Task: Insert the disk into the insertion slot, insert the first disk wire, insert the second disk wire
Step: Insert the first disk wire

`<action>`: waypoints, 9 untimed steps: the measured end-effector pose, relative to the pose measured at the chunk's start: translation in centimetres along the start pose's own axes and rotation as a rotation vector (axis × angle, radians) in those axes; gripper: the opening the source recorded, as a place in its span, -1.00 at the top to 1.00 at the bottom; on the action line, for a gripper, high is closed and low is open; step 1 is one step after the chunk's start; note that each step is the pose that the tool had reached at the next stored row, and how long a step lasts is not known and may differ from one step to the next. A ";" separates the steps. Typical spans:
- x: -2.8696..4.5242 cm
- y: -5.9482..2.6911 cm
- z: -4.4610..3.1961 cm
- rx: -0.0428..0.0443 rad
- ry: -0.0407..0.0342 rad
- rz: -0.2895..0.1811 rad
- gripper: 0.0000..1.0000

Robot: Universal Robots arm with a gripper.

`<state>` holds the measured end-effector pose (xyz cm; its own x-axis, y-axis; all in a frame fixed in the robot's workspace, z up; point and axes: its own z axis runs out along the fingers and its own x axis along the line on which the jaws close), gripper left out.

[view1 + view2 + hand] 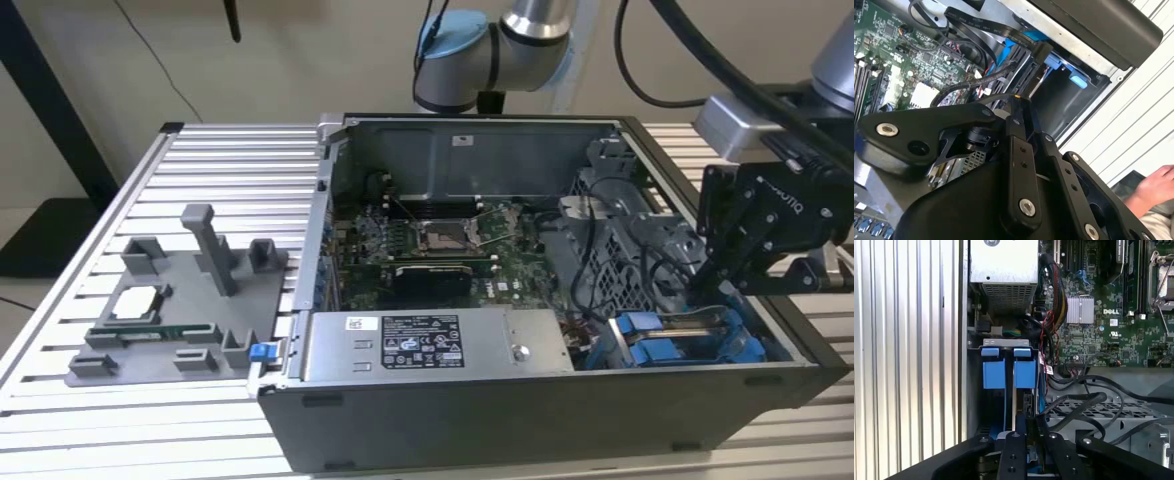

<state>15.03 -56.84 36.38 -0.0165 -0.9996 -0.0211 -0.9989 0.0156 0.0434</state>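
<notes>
Arm: one, grey, with a blue-capped joint raised at the rear of the exterior view. Claw: black, at the exterior view's right, pointing steeply down. Fingers: black links, drawn in, with tips meeting in both wrist views.

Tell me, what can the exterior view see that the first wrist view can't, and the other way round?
The exterior view takes in the whole computer case, the grey holder with small parts beside it on the exterior view's left, and the arm's blue-capped joint. The first wrist view gets close enough for a silver finned heatsink and a red-and-black wire bundle. Both show the green motherboard, the insertion slot with its blue parts and the black gripper at that slot.
</notes>
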 end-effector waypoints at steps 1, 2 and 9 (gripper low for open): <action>0.00 -0.03 0.03 0.0000 0.0001 0.000 1.00; 0.00 -0.06 0.06 0.0000 0.0003 0.000 1.00; 0.01 -0.31 0.41 0.0000 0.0002 0.000 1.00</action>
<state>15.32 -56.84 35.96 -0.0168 -0.9996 -0.0210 -0.9989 0.0158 0.0434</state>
